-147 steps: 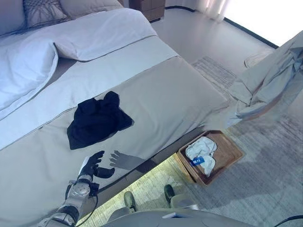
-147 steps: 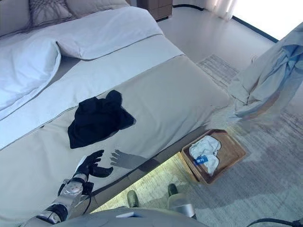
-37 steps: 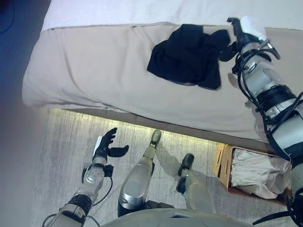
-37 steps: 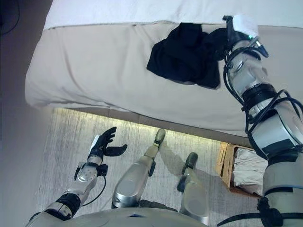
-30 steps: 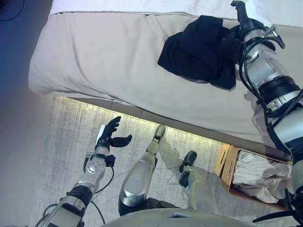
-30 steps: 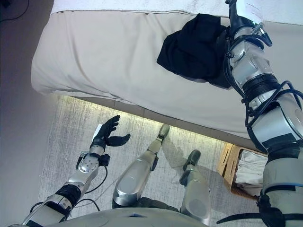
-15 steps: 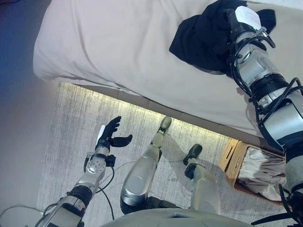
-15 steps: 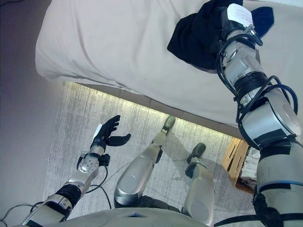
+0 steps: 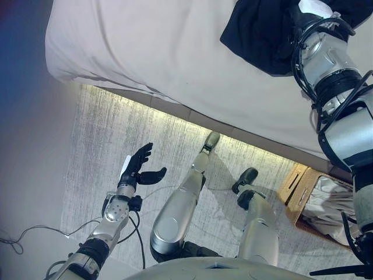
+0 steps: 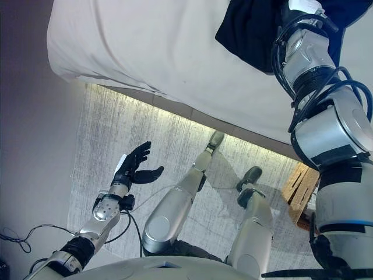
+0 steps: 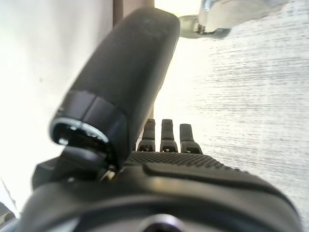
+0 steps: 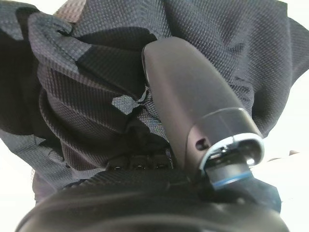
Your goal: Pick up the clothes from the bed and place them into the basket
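Note:
A black garment (image 9: 256, 35) lies bunched near the front edge of the beige bed (image 9: 145, 46). My right hand (image 9: 315, 8) rests on top of it. In the right wrist view the thumb (image 12: 188, 96) lies across the black cloth (image 12: 87, 72), and the fingers are spread, so the cloth is not pinched between them. My left hand (image 9: 137, 169) hangs open and empty over the rug, well short of the bed. In the left wrist view its fingers (image 11: 161, 133) are straight. The brown basket (image 9: 294, 186) stands on the floor at the lower right.
White clothes (image 9: 335, 195) lie in the basket. A pale striped rug (image 9: 116, 128) covers the floor in front of the bed. A lit strip runs under the bed's front edge (image 9: 175, 111).
The view has tilted down towards the floor. My right hand has moved from beside the black garment onto it and opened on the cloth. My left hand has stayed open.

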Available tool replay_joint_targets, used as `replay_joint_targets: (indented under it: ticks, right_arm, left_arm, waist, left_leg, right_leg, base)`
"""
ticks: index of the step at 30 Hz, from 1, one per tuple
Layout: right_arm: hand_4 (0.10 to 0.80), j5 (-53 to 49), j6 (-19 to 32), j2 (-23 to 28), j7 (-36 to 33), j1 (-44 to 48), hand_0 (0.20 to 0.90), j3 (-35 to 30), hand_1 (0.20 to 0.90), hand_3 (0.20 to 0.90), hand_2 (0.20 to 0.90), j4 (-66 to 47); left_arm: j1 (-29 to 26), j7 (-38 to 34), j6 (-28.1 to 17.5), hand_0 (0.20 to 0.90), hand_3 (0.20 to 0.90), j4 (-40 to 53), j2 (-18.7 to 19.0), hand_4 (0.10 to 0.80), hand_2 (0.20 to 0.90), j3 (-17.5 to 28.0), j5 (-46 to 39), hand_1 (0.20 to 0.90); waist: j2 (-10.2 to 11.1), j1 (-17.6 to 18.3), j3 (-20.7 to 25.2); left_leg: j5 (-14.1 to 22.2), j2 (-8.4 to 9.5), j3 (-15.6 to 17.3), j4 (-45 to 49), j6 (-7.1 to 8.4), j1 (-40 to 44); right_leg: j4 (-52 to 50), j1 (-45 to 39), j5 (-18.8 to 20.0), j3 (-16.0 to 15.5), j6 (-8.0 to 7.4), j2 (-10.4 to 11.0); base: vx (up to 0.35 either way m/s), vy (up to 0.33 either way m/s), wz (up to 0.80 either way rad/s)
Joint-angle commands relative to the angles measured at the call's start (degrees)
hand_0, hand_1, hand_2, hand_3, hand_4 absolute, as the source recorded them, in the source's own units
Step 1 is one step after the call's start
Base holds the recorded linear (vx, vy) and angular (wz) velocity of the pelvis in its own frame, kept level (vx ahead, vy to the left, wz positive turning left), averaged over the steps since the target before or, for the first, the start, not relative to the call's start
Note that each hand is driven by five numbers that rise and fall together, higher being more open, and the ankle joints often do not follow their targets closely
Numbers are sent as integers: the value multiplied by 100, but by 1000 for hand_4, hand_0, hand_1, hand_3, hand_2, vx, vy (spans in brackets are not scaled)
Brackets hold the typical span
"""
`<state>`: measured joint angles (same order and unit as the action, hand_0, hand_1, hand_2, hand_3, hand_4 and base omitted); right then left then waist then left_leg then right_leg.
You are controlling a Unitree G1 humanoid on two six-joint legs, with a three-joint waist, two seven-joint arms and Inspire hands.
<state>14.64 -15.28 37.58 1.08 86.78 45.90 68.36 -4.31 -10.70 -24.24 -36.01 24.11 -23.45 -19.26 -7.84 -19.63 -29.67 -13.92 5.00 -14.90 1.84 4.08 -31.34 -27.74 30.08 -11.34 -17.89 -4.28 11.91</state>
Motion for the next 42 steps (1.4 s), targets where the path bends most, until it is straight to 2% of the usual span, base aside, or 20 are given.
replay_joint_targets:
  ticks: [1, 5, 16, 17, 27, 36, 42]
  right_arm:
    - [100, -151, 172, 530, -198, 280, 300, 504, 300, 200, 300, 8]
    - [100, -206, 356, 586, -484, 262, 300, 327, 300, 200, 300, -207]
    - [100, -310, 658, 733, -602, 256, 300, 241, 300, 200, 300, -246]
    - [100, -332, 668, 765, -582, 310, 300, 231, 300, 200, 300, -255]
    - [100, -530, 896, 833, -735, 231, 300, 134, 300, 200, 300, -236]
    - [100, -1027, 1403, 1061, -949, -38, 300, -189, 300, 200, 300, -651]
    - [100, -1284, 1629, 1380, -1136, -574, 300, -497, 300, 200, 300, -1305]
  left_arm:
    - [116, 14, -343, 900, 900, 286, 363, 800, 900, -61, -275, 900]
    - [153, 15, -280, 900, 900, 435, 412, 800, 900, -63, -307, 900]
    - [120, -55, -288, 900, 900, 440, 426, 800, 900, -94, -383, 900]
    - [78, -56, -298, 900, 900, 429, 434, 800, 900, -64, -377, 900]
    - [12, -84, -259, 900, 900, 122, 437, 800, 900, 78, -330, 900]
    - [-30, -57, -73, 900, 900, -239, 470, 800, 900, 269, -191, 900]
    - [17, -174, 92, 900, 900, -287, 482, 800, 900, 367, 9, 900]
  waist:
    - [-203, -164, -12]
    - [-200, -105, -12]
    - [-200, 25, -12]
    - [-225, 21, -12]
    - [-140, 170, -12]
    - [132, 435, 14]
    - [454, 696, 544]
  left_leg:
    - [782, 234, 347, 653, -585, -127]
    - [792, 217, 389, 692, -562, -176]
    - [845, 126, 482, 666, -565, 69]
    - [687, 100, 480, 656, -576, -41]
    - [782, -4, 565, 478, -566, 644]
    - [945, -104, 697, 200, -534, 1698]
    - [997, -248, 859, -201, -465, 2265]
  right_leg:
    - [527, 84, 656, 19, 189, -213]
    - [521, 150, 673, 74, 168, -213]
    - [504, -8, 659, 183, 180, -249]
    - [583, 63, 849, 105, 223, -268]
    - [815, -551, 884, 178, 188, -231]
    - [1310, -1577, 1003, 319, 86, -194]
    - [2059, -2197, 1261, 495, 3, -319]
  base:
    - [-5, -15, 5]
    - [-4, 4, 1]
    - [-14, 6, -2]
    - [-121, 35, 2]
    - [-16, -13, -1]
    - [20, -35, -4]
    - [46, -57, -15]
